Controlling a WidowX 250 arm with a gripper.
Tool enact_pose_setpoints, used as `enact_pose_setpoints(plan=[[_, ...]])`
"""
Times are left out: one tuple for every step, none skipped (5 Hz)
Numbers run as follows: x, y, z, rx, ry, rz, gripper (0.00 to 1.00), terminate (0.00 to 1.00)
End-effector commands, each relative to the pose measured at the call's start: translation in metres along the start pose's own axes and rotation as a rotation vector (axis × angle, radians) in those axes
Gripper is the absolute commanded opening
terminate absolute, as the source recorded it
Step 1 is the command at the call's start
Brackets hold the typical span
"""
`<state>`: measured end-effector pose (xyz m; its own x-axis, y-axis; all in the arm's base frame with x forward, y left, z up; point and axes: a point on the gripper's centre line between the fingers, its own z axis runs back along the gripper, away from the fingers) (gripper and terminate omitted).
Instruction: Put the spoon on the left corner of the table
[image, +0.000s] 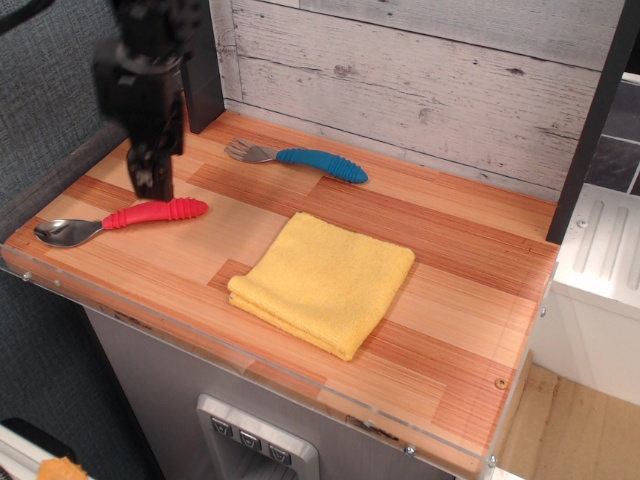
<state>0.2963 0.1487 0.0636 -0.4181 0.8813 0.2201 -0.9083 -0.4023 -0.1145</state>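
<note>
Spoon lies flat near the bench's left front corner, silver bowl toward the edge, red ribbed handle pointing inward. I judge it light and rigid, the ribbed handle offering better grip than the slick bowl. My gripper hovers just above, holding nothing; its opening is unclear.

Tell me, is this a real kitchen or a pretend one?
Probably a pretend one for robot practice: a small wooden plank table holds only a red-handled metal spoon, a blue-handled metal fork and a folded yellow cloth.
</note>
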Motion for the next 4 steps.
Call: enact_pose_setpoints(plan=[[-0.024, 0.023, 0.043, -0.025, -0.024, -0.293, 1.0, 0.0], [-0.025, 0.05, 0.06, -0.024, 0.002, -0.417, 1.0, 0.0], [-0.02, 0.079, 0.076, -0.06, 0.035, -0.606, 1.0, 0.0], [-0.01, 0.098, 0.086, -0.104, 0.161, -0.844, 1.0, 0.0]])
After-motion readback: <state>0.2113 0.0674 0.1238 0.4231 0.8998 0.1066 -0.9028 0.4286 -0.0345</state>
